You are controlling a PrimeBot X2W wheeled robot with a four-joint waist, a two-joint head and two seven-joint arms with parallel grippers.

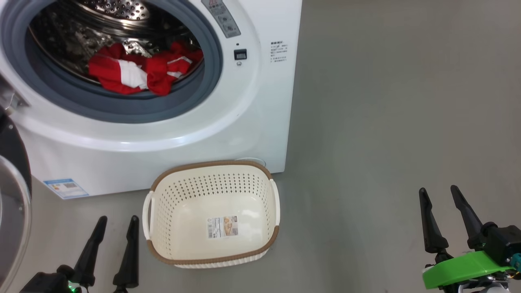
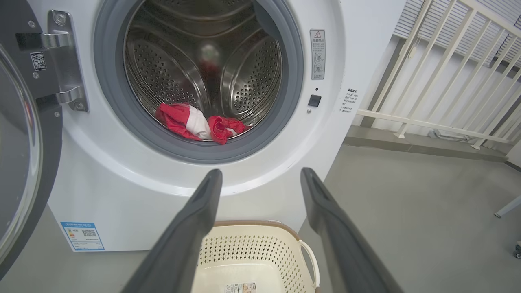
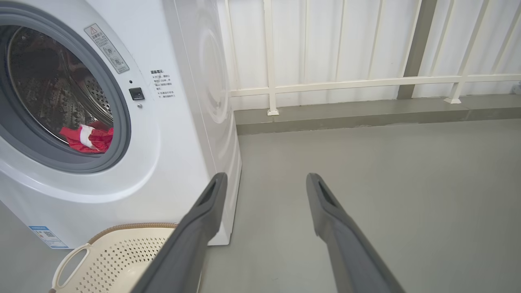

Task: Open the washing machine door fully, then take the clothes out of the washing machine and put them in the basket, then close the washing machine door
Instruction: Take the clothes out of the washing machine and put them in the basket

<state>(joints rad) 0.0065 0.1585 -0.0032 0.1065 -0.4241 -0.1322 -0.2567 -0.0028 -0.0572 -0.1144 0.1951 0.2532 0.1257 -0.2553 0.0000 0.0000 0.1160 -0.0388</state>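
washing machine door (image 1: pixel 16 154): left of the washing machine (image 1: pixel 244 122), cut by the head view's left edge.
washing machine top: cut off by every view's upper edge.
clothes (image 1: pixel 134 75): bunched inside the washing machine's drum (image 1: pixel 118 8); number of garments cannot be told.
basket (image 3: pixel 118 256): in front of the washing machine, cut by the right wrist view's bottom edge.
blue label (image 1: pixel 65 188): low on the washing machine's front, print too small to read.

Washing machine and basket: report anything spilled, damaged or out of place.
Nothing stands out. The washing machine looks intact, its door open at the left. The red clothes lie in the drum, and the basket stands upright on the floor, holding no clothes.
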